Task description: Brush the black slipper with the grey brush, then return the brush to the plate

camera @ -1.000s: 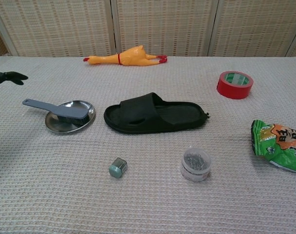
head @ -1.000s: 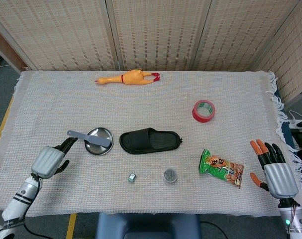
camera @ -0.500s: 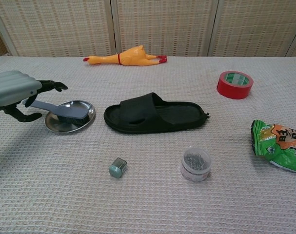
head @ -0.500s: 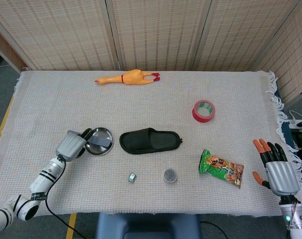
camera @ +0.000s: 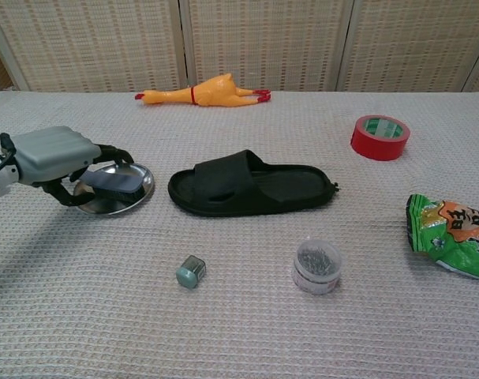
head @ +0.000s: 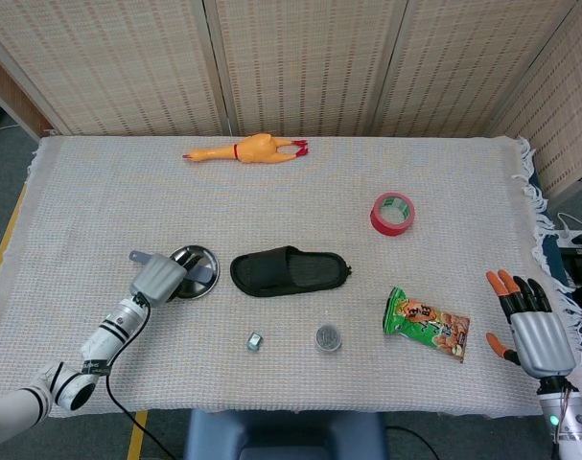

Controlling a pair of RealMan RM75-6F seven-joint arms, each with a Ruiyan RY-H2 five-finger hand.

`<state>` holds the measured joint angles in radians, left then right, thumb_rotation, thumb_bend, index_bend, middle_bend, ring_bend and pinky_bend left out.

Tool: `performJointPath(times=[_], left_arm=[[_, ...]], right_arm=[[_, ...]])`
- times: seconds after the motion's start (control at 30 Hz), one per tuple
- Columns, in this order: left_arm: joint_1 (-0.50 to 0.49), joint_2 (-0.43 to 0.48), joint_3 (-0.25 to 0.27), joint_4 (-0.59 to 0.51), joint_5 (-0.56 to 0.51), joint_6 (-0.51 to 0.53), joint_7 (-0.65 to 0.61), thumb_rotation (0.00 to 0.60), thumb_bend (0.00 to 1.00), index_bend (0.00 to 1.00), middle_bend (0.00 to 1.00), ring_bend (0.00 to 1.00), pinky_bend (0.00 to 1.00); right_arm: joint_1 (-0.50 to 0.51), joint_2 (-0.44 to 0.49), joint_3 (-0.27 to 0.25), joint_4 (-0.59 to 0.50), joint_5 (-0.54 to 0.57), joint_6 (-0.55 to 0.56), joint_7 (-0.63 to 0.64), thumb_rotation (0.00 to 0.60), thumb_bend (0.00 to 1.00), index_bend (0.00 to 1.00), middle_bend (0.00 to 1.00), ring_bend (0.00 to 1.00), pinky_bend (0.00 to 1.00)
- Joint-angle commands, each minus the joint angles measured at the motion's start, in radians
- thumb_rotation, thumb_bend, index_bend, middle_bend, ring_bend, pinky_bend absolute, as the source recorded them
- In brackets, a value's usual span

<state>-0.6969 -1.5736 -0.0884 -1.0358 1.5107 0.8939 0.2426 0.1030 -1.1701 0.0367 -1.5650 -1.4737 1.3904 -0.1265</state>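
left hand (camera: 54, 156) reaches in low from the table's near-left corner, forearm stretched flat over the cloth, back of the hand up, covering the handle of the grey brush (camera: 113, 182). fingers curl down around the handle, but whether they actually clamp it cannot be told; the hand's body hides the contact in both views. in the head view only the handle's tip pokes out at the hand's (head: 158, 279) far-left side and a bit of the brush (head: 200, 274) shows on the other side. the brush head lies in the plate (camera: 138, 190), which sits toward the table's left edge, partly covered by the hand. black slipper (camera: 251, 186) lies just beside the plate toward the table's middle, not touching it, sole down. right hand (head: 532, 322) is at the table's near-right corner, off the cloth's fringe, fingers spread and straight, holding nothing; it appears only in the head view, wrist cut off by the frame's bottom edge. snack bag (camera: 452, 235) is cropped at the chest view's right edge.
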Motion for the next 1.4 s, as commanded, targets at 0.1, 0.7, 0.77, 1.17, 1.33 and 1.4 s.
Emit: performJointPath(times=[0.1, 0.7, 0.77, 1.17, 1.33, 1.4], left_arm=[[-0.014, -0.022, 0.011, 0.037, -0.003, -0.006, 0.008, 0.600, 0.41, 0.16, 0.21, 0.57, 0.86], [-0.021, -0.070, 0.038, 0.135, 0.013, 0.059, -0.023, 0.600, 0.41, 0.34, 0.38, 0.59, 0.89], [-0.020, -0.075, 0.041, 0.148, 0.017, 0.069, -0.030, 0.600, 0.41, 0.35, 0.41, 0.59, 0.89], [0.004, -0.029, 0.054, 0.087, 0.038, 0.157, -0.091, 0.600, 0.41, 0.54, 0.63, 0.60, 0.90], [0.005, 0.044, 0.027, -0.048, 0.006, 0.158, -0.053, 0.600, 0.42, 0.56, 0.66, 0.61, 0.90], [0.002, 0.074, 0.009, -0.116, -0.016, 0.153, -0.021, 0.600, 0.42, 0.56, 0.66, 0.61, 0.90]], right_arm=[[0.001, 0.003, -0.001, -0.002, 0.002, -0.004, 0.001, 0.600, 0.19, 0.00, 0.00, 0.00, 0.00], [0.005, 0.013, -0.010, -0.013, -0.002, -0.015, 0.006, 0.600, 0.19, 0.00, 0.00, 0.00, 0.00], [0.006, 0.013, -0.010, -0.012, -0.001, -0.017, 0.006, 0.600, 0.19, 0.00, 0.00, 0.00, 0.00], [0.042, -0.014, -0.001, 0.038, -0.011, -0.054, -0.009, 0.600, 0.19, 0.00, 0.00, 0.00, 0.00], [0.163, -0.037, 0.030, 0.121, -0.067, -0.162, -0.008, 0.600, 0.32, 0.02, 0.00, 0.00, 0.00], [0.235, -0.040, 0.044, 0.153, -0.084, -0.242, -0.001, 0.600, 0.37, 0.05, 0.00, 0.00, 0.00]])
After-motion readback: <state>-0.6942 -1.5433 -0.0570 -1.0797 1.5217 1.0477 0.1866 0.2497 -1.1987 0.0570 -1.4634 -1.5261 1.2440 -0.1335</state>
